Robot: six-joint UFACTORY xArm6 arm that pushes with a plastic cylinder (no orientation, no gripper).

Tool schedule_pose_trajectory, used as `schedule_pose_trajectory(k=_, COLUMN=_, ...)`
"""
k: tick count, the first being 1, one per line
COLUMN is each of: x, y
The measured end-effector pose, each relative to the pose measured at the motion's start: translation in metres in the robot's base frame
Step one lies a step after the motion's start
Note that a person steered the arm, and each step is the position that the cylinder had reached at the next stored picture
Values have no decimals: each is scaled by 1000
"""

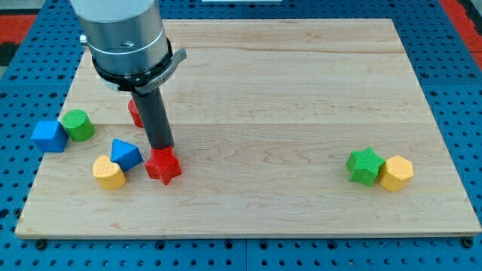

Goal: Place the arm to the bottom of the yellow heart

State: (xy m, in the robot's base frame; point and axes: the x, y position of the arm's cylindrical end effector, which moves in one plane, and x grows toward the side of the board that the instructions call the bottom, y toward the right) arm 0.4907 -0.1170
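The yellow heart (108, 172) lies near the board's lower left, touching a blue block (126, 153) just above and to its right. My tip (161, 148) stands at the top edge of a red star (163, 165), to the right of the yellow heart and a little higher. The rod rises from there to the grey arm body (124, 34) at the view's top left. A red block (135, 113) shows partly behind the rod.
A blue cube (49, 136) and a green cylinder (77, 125) sit at the board's left edge. A green star (364, 165) and a yellow hexagon (396, 173) touch each other at the lower right. The wooden board (286, 90) lies on a blue pegboard.
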Motion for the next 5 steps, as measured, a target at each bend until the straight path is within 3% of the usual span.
schedule_pose_trajectory(k=1, x=-2, y=0)
schedule_pose_trajectory(k=2, x=-36, y=41)
schedule_pose_trajectory(k=3, x=-36, y=67)
schedule_pose_trajectory(k=4, x=-6, y=63)
schedule_pose_trajectory(k=5, x=59, y=53)
